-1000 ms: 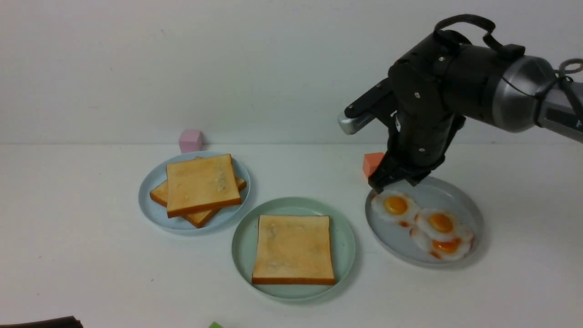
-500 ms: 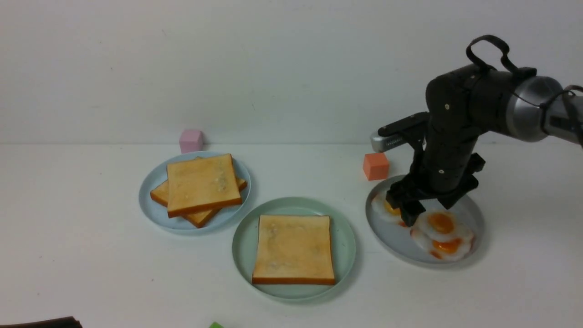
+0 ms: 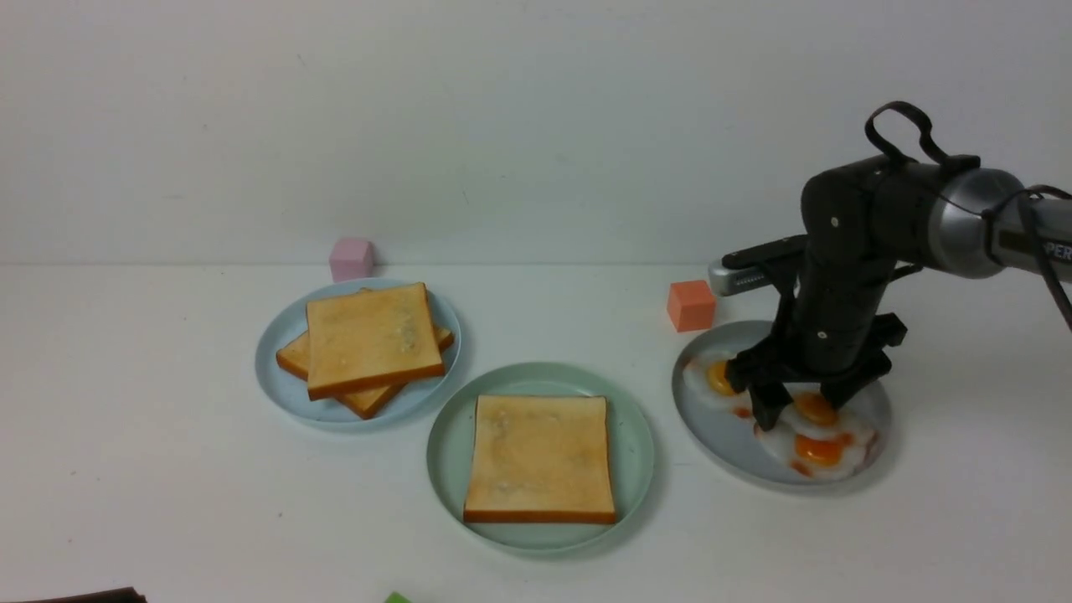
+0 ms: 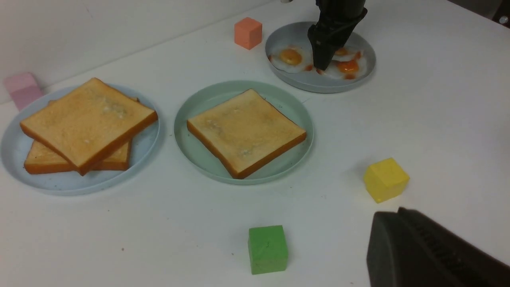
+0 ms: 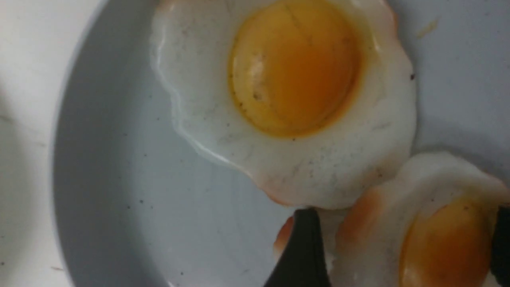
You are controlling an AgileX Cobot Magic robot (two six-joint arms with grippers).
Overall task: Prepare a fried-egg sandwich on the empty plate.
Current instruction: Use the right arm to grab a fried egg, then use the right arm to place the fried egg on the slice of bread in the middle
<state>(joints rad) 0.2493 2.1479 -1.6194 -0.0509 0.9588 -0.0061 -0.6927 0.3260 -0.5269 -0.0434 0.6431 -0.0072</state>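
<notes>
The mint-green plate [image 3: 636, 452] holds one toast slice [image 3: 540, 456] at the table's middle; there is no stacked sandwich in view. The grey plate [image 3: 712, 435] on the right holds three fried eggs. My right gripper [image 3: 802, 410] is open and down on this plate. Its fingers straddle the middle egg [image 3: 814, 409], which shows between the fingers in the right wrist view [image 5: 442, 239]. The left egg [image 5: 295, 67] lies just beyond the fingertips. My left gripper [image 4: 398, 223] is shut and empty, held well above the near edge of the table.
A light blue plate [image 3: 276, 385] at the left holds two stacked toast slices [image 3: 368, 339]. An orange cube [image 3: 691, 305] sits just behind the grey plate, and a pink cube [image 3: 350, 258] behind the blue plate. A green cube [image 4: 267, 249] and a yellow cube [image 4: 385, 179] lie near the front.
My right arm moved right and down, from above the grey plate's far-left edge onto the plate. Its open fingers now straddle the middle egg.
</notes>
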